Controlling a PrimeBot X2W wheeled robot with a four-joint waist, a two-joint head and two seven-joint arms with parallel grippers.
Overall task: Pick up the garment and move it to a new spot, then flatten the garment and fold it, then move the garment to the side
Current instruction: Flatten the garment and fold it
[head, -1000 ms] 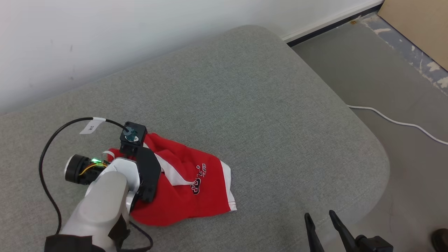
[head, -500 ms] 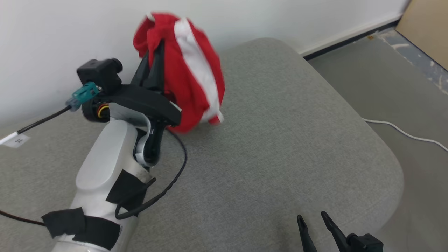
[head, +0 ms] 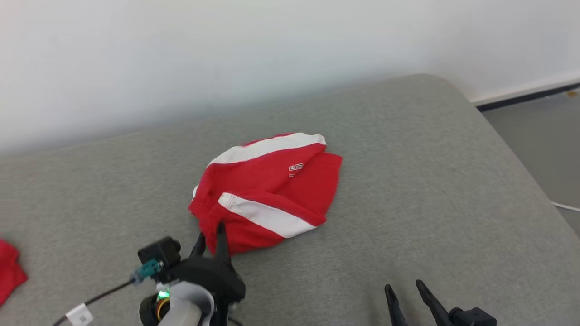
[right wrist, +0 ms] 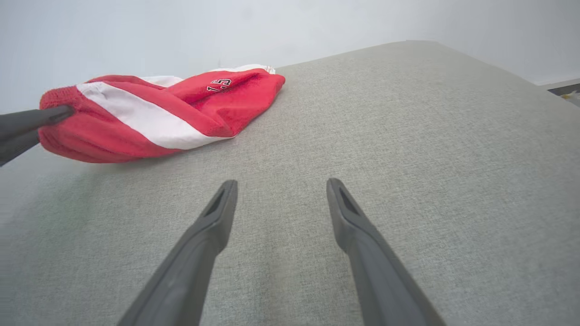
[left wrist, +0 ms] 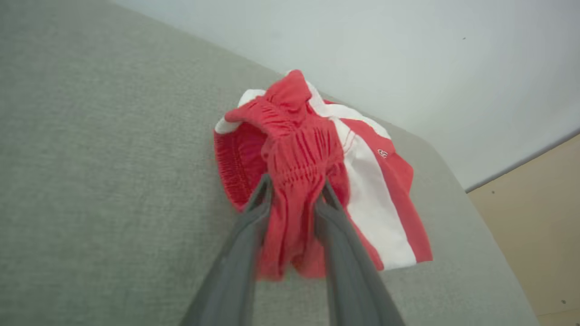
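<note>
Cushion [head: 408,181] first: broad, grey, coarse-woven, rounded at its corners. Around its middle, nearer the back edge, the garment [head: 267,190] lies in a soft crumpled heap: red shorts with white side stripes [head: 267,217]. This looks like the set-down at the new spot. Flattening should come next, and it will want both arms drawing opposite edges apart. Now the left gripper [left wrist: 294,183] straddles the gathered elastic waistband [left wrist: 294,149], cloth touching both fingers. Pinching or freeing, I cannot tell. Over by the front edge, the right gripper [right wrist: 281,182] hangs wide open, empty.

Grey woven upholstered cushion [head: 408,181], far right corner rounded. Crumpled red shorts [head: 267,190] with white stripes lie on it near the middle. Part of another red cloth [head: 9,271] lies well apart, to the left.
</note>
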